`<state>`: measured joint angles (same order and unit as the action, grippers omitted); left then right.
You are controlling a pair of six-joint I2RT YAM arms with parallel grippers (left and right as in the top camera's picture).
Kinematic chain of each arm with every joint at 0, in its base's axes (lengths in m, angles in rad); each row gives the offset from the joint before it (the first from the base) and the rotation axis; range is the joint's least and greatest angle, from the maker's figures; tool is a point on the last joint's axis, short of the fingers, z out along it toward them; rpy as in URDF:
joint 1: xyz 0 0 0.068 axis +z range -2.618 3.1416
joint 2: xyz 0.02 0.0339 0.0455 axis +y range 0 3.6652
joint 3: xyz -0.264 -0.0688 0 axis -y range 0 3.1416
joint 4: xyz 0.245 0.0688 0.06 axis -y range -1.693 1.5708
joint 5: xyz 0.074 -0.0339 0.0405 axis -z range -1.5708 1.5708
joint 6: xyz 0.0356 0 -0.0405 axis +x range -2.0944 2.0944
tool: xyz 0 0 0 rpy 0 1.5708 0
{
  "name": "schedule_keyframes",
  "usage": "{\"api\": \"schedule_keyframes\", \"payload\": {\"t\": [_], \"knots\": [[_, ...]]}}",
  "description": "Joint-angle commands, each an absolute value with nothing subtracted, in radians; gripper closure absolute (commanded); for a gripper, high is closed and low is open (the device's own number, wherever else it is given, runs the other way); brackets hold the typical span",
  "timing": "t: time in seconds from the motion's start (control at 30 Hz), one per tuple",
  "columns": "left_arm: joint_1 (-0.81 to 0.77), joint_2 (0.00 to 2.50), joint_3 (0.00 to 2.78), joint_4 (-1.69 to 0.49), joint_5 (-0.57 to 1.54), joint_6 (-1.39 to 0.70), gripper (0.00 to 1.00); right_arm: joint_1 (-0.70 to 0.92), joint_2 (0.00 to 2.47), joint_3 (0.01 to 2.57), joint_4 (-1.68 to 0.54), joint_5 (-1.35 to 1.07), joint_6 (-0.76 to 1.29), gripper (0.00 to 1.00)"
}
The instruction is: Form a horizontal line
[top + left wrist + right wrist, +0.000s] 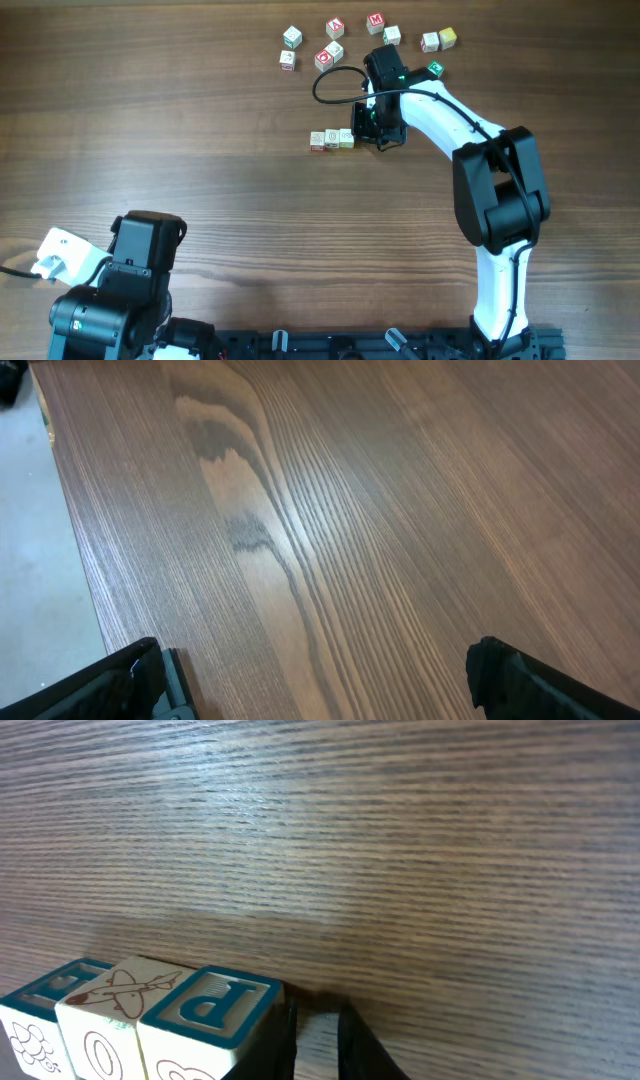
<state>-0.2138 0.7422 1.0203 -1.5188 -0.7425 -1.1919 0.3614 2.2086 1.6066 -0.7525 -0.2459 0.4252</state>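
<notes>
Jaws of the right gripper point(318, 1042) stand nearly closed, apparently empty. The horizontal line point(140, 1020) sits just beside them, so they likely serve as a pusher. The left gripper point(315, 665) gapes wide, empty.

I log the horizontal line point(331, 140) point(130, 1020): three pale wooden cubes, touching side by side, one top showing a teal P.

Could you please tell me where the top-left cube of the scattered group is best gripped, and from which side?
Take that pale cube by two opposite side faces, coming straight down from above. It sits flat on the table, clear of the cube below it, and looks slightly turned, so probably rotate the wrist to match.
</notes>
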Motion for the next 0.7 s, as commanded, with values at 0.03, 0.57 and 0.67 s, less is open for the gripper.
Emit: {"api": "schedule_keyframes", "payload": {"t": [0.03,0.57,0.67], "knots": [[-0.205,0.739,1.018,-1.52,-0.748,-1.213,0.0,0.366,2.227,1.596,-0.781,-0.171,0.552,0.87],[-0.205,0.739,1.018,-1.52,-0.748,-1.213,0.0,0.35,2.227,1.625,-0.667,-0.123,0.598,0.88],[-0.205,0.739,1.018,-1.52,-0.749,-1.213,0.0,0.345,2.227,1.625,-0.57,-0.123,0.579,0.88]]}}
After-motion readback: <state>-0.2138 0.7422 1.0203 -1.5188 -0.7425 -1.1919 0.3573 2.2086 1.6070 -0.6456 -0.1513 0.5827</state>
